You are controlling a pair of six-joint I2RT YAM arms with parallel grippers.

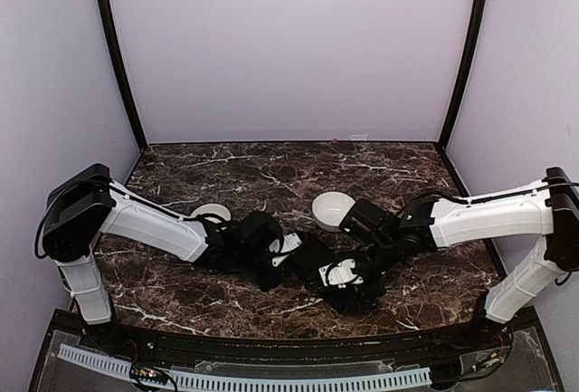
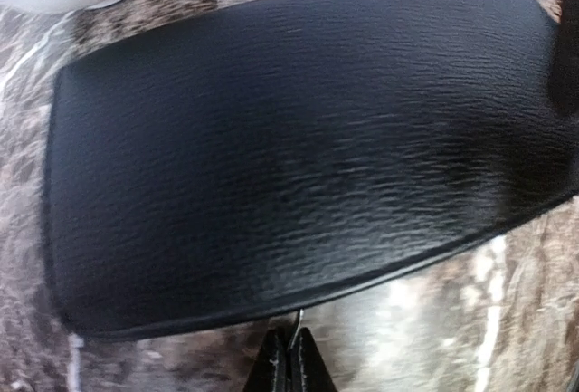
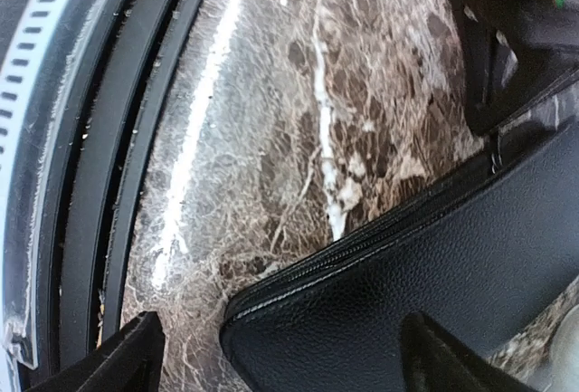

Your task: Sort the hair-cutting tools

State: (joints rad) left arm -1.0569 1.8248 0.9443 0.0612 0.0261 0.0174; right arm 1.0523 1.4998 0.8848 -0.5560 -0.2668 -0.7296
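The bench [image 1: 226,170] is dark marble, and both arms reach in low to meet at its near middle. Between them lies the case [image 2: 298,148], flat, black and grained, with its zip [image 3: 362,238] running closed along the edge that shows. One white bowl sits just behind it, apparently empty, and another pale round thing lies far to the left, behind the left arm.

The right claw [image 3: 285,360] is spread wide. Its two fingers hang on either side of a rounded corner of the case and grip nothing. The left claw [image 2: 289,365] is closed tight at the long edge of the case. It seems to pinch the pull [image 2: 297,316], a thin metal loop, though the view there is blurred and the loop tiny.

The tools show in no view. They are most likely inside the closed case, so sorting has not begun. The step in hand looks like opening the case: one claw works the zip while the other is placed to steady it.

The next move calls for the right claw to settle on the corner and pin it. Then the left can draw the pull along the zip line without dragging the whole case across the marble.
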